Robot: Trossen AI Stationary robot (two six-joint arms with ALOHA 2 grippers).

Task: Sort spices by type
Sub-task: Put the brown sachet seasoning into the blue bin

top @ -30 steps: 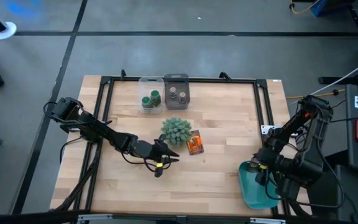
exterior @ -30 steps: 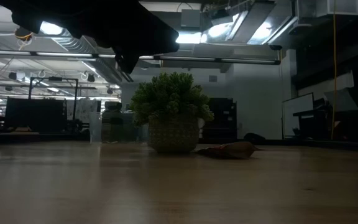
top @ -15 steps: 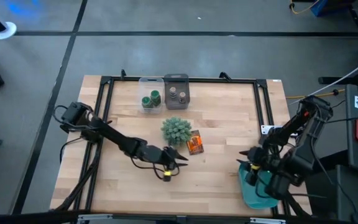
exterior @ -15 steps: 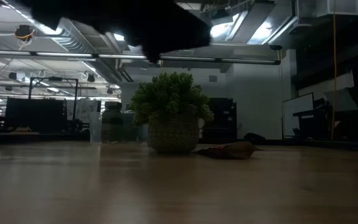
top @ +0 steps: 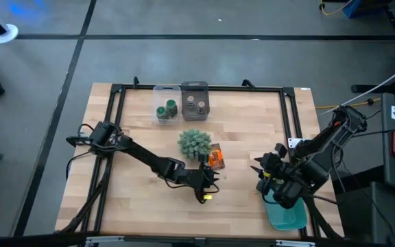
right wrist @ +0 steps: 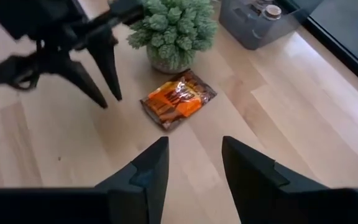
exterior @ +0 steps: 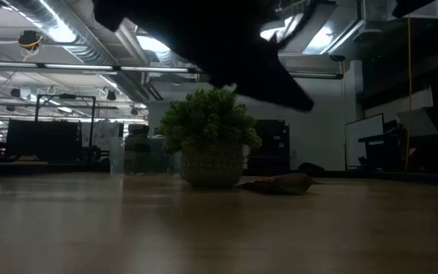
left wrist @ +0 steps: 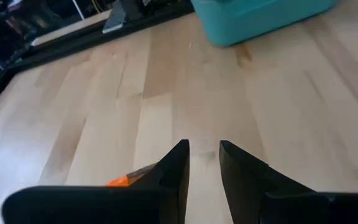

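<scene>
Two green spice jars [top: 165, 110] stand in a clear tub at the far edge. Two grey-brown jars [top: 195, 104] stand in a grey tub beside it, and one jar [right wrist: 271, 11] shows in the right wrist view. My left gripper [top: 211, 180] hovers open over the table's middle, just near of the orange packet; its fingers [left wrist: 204, 150] point toward the teal bin. My right gripper [top: 260, 173] is open to the right of it, above the table; in its wrist view it [right wrist: 194, 149] points at the packet and the spiky ball. Neither gripper holds anything.
A spiky pale-green ball [top: 194, 143] in a woven pot stands mid-table, with the crinkled orange packet [top: 215, 158] lying against its right side. A teal bin [top: 286, 211] sits at the near right corner. A black frame [top: 115, 103] borders the table. Bare wood lies near and left.
My left gripper has swept toward the table's right and slightly nearer, from just near of the spiky ball to just near of the packet. My right gripper has risen from over the teal bin and moved toward the table's left and far side, toward the packet.
</scene>
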